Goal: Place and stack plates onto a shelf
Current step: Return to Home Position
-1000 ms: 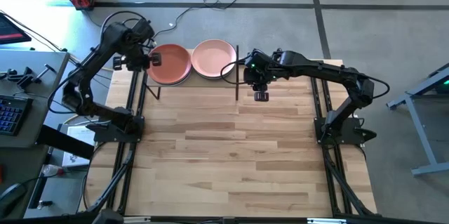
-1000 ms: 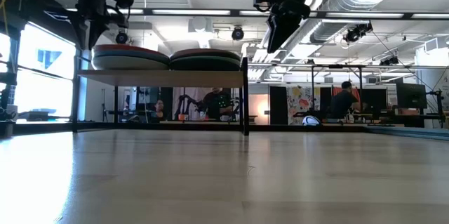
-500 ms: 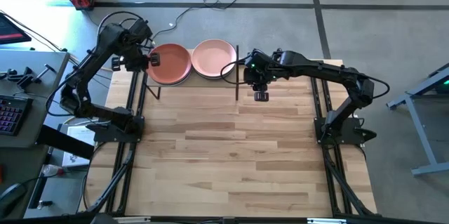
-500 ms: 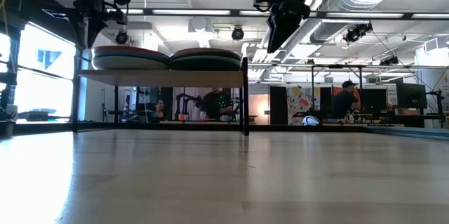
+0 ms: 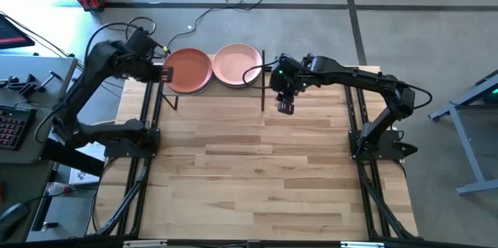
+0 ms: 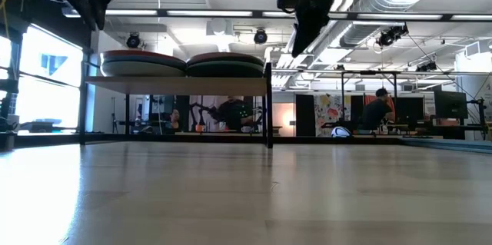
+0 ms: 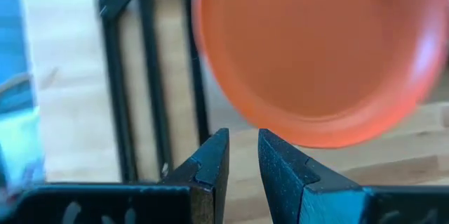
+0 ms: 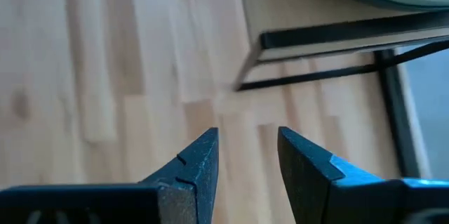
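Plates (image 5: 237, 64) all stacked on shelf (image 6: 177, 84), job's basically done
Left gripper (image 5: 167, 74) just backed off orange plate (image 5: 189, 70); it and right gripper (image 5: 285, 108) both slightly parted, empty.

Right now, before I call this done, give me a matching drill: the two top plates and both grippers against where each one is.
Things:
1 orange plate
2 pink plate
3 left gripper
4 right gripper

Places:
A raised over the tabletop, just past the shelf's right end
B top of the right stack on the shelf
C raised by the shelf's left end, empty
D top of the left stack on the shelf

Pairs: 1-D, 2-B, 3-C, 4-A
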Action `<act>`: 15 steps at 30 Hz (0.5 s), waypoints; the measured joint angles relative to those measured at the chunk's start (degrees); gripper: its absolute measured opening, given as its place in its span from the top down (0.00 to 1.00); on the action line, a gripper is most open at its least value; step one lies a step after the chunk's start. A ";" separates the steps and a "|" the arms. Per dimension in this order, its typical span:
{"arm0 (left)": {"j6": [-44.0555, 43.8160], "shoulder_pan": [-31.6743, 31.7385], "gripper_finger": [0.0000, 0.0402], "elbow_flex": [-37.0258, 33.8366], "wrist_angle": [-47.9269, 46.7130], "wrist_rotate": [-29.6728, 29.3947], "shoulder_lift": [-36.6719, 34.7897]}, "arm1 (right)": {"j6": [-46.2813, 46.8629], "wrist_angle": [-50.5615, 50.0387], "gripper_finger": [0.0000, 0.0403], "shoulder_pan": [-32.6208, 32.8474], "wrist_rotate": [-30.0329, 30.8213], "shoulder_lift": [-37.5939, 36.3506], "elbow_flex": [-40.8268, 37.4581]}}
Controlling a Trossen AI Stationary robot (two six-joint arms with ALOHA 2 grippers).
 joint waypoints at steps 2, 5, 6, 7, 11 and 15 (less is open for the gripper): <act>1.65 -1.95 0.84 -2.16 3.38 0.00 -2.78 | 3.80 0.97 0.69 0.00 -1.92 0.00 0.00; 3.91 -5.67 0.84 -7.13 10.75 0.91 -7.76 | 9.96 3.04 0.69 0.42 -4.22 0.00 0.00; 5.11 -6.95 0.84 -9.20 13.54 2.16 -9.56 | 11.92 3.78 0.69 0.77 -4.32 0.00 0.00; 6.29 -8.20 0.84 -11.26 16.73 3.59 -11.38 | 13.73 4.49 0.69 1.33 -4.54 0.00 0.00; 8.97 -12.38 0.84 -19.22 29.54 8.42 -18.46 | 20.20 9.21 0.69 4.79 -4.66 0.00 0.00; 14.22 -15.87 0.84 -26.95 40.56 11.18 -24.11 | 23.26 17.72 0.69 9.84 -1.14 0.00 0.00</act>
